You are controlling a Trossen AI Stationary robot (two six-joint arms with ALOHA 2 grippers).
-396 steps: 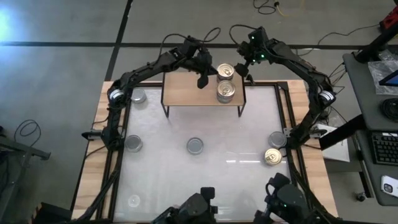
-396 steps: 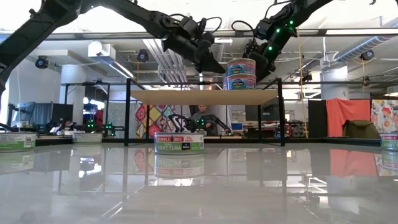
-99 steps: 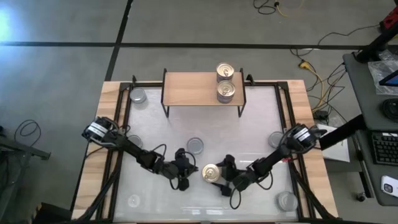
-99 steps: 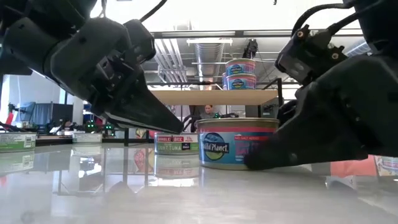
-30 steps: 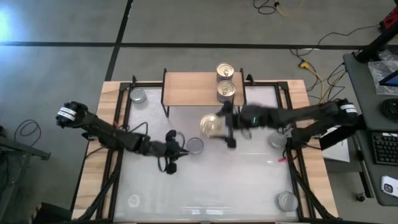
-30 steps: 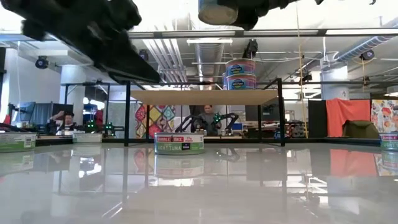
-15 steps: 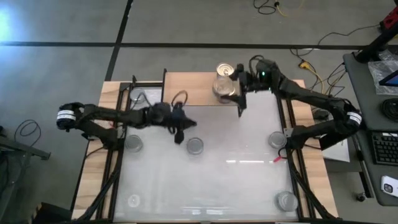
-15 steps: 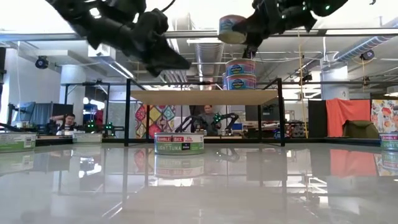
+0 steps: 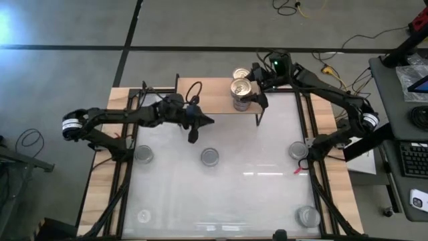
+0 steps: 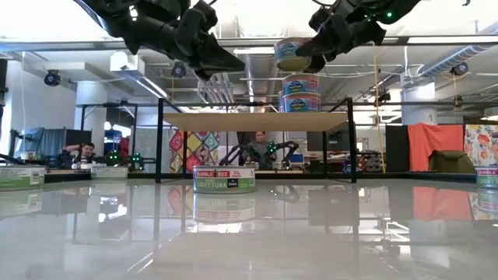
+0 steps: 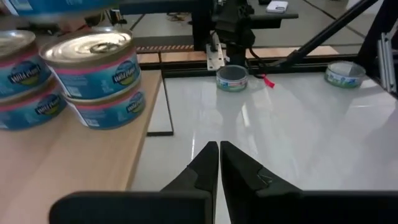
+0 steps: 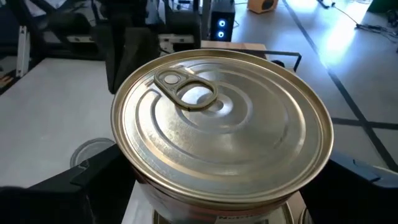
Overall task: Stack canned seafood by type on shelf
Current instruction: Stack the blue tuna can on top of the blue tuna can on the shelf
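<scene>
My right gripper (image 9: 242,88) is shut on a gold-topped tin of canned seafood (image 12: 217,130) over the right part of the shelf (image 9: 207,100). The tin (image 10: 294,53) hangs just above a stack of two like tins (image 10: 301,93) standing on the wood plank. A second such stack (image 11: 25,87) stands behind it. My left gripper (image 9: 200,123) is shut and holds nothing. It hovers above the table just in front of the shelf's near edge, left of the stacks (image 11: 99,74). My right gripper pinches the tin by its round side wall (image 12: 152,190), one finger (image 12: 93,180) on each opposite side. The fingers come nearly level from the table's far right. The tin is lifted clear, top up and slightly tilted, above the stack on the shelf.
Silver-topped tins stand loose on the white table: one at the middle (image 9: 209,156), one at the left (image 9: 144,154), one at the right (image 9: 297,150) and one near the front right corner (image 9: 307,215). The shelf's left half is bare wood.
My right gripper has carried the gold-topped tin from over the table's middle toward the far edge, to above the stack on the shelf. My left gripper has risen and gone toward the far edge and somewhat right, up to the shelf's front.
</scene>
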